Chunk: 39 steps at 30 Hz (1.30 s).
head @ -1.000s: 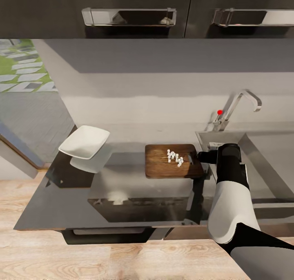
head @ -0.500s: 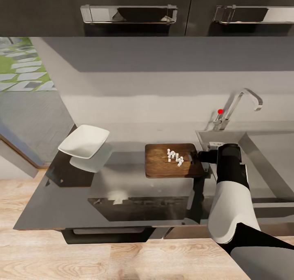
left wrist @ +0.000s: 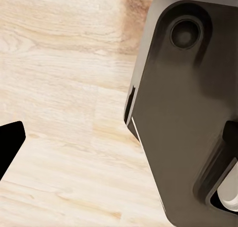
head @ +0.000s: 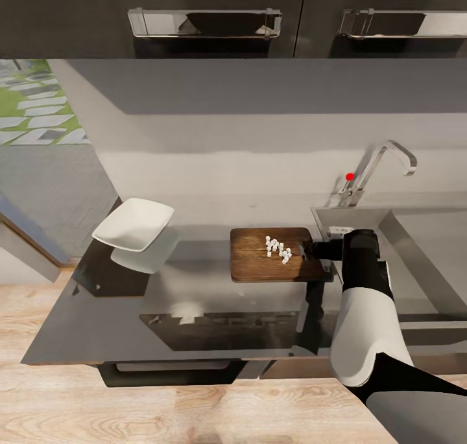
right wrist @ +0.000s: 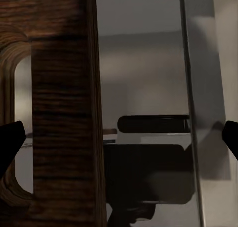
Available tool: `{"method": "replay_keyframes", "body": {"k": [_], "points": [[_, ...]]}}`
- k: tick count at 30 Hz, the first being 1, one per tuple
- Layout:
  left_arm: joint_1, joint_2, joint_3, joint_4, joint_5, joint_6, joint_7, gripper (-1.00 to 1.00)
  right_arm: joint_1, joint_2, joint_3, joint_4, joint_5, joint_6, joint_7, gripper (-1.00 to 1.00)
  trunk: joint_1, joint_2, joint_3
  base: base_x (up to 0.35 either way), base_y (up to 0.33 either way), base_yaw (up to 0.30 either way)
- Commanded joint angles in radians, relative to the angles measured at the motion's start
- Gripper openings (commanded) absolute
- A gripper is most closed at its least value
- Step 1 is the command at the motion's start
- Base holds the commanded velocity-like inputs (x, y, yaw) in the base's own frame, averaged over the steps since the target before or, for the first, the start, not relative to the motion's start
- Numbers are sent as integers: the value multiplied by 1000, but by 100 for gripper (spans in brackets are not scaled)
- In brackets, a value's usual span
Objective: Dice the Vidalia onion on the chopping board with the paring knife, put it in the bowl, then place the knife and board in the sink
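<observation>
Chopping board (right wrist: 62,103) edge with handle slot beside glossy countertop (right wrist: 144,78), dark fingers (right wrist: 10,140) spread wide at either side

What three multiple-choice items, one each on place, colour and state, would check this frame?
1. Where is the diced onion?
A. in the bowl
B. on the board
C. in the sink

2. What colour is the tap knob?
A. red
B. blue
C. green

3. What is in the bowl?
A. onion cubes
B. a knife
C. nothing

Answers:
1 B: the white cubes lie in a cluster on the board, around its middle.
2 A: a red dot sits at the base of the tap, behind the sink.
3 C: the head view shows the bowl's white inside bare.
</observation>
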Motion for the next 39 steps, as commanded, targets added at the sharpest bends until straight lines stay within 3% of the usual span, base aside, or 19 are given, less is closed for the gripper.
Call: {"method": "replay_keyframes", "body": {"k": [1,26,27,39], "points": [[-1,-1,-8,3,6,-5,0,100,-1,1,-4,16,2,5,10,100,1,-1,-2,0,0,0],[-1,-1,-8,3,6,-6,0,100,-1,1,-4,19,2,5,9,100,1,-1,-4,0,0,0],[-1,-1,-8,3,6,-6,0,100,-1,1,-4,19,2,5,9,-100,1,-1,-4,0,0,0],[-1,-1,-8,3,6,-6,0,100,-1,1,-4,20,2,5,9,-100,1,-1,-4,0,0,0]]}}
